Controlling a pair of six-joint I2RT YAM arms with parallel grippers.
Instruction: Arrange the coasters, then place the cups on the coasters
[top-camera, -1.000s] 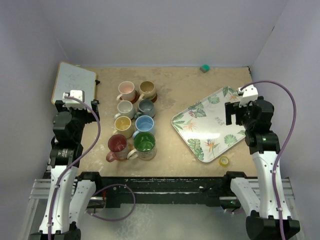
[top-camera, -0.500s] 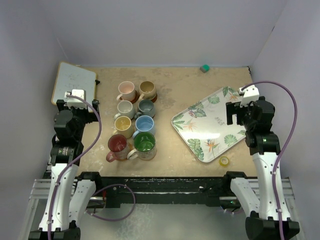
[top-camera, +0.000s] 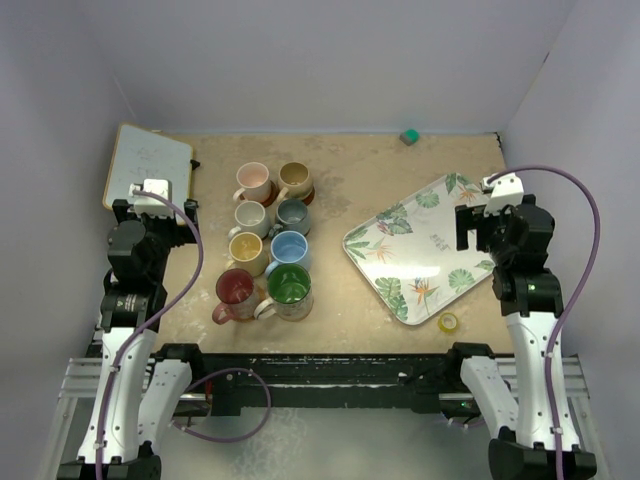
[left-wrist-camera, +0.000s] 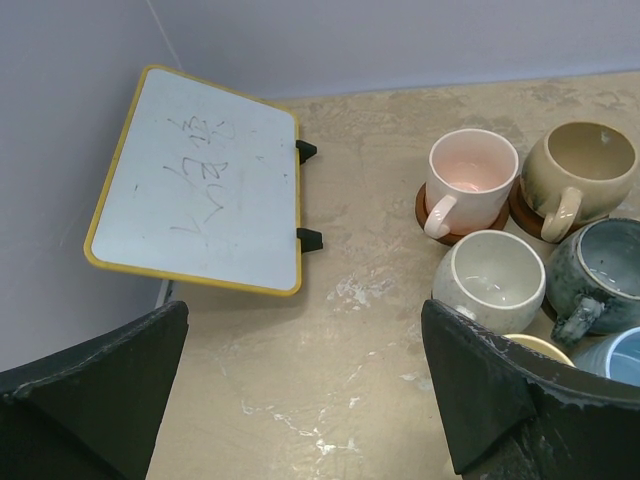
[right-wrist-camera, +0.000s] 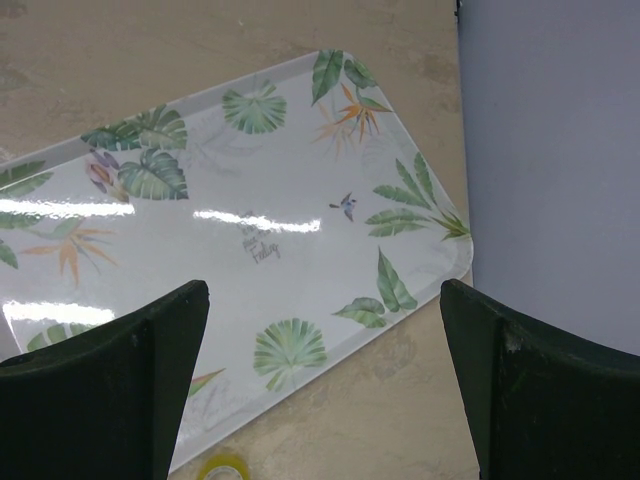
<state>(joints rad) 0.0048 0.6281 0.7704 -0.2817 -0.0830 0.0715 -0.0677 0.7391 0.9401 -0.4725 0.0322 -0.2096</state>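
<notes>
- Top external view: eight cups (top-camera: 270, 235) stand in two columns of four on the left half of the table (top-camera: 350, 170).
- At the back are the pink cup (top-camera: 252, 182) and the tan cup (top-camera: 294, 178). Then come the grey cup (top-camera: 251, 217) and the slate cup (top-camera: 294, 214), and the yellow cup (top-camera: 246, 250) and the light blue cup (top-camera: 289, 247). The red cup (top-camera: 236, 290) and the green cup (top-camera: 288, 288) are nearest the arms.
- Dark brown coasters (left-wrist-camera: 478, 229) show under the pink and tan cups; under the other cups I cannot tell.
- The left gripper (left-wrist-camera: 305, 330) hangs at the near edge of the whiteboard (left-wrist-camera: 200, 180), left of the cups, with its jaws spread wide and holding nothing.
- The right gripper (right-wrist-camera: 325, 300) hovers over the right end of the leaf-patterned tray (right-wrist-camera: 300, 190), with its jaws wide apart and empty.
- A yellow tape roll (top-camera: 449, 322) lies just off the tray's near edge.
</notes>
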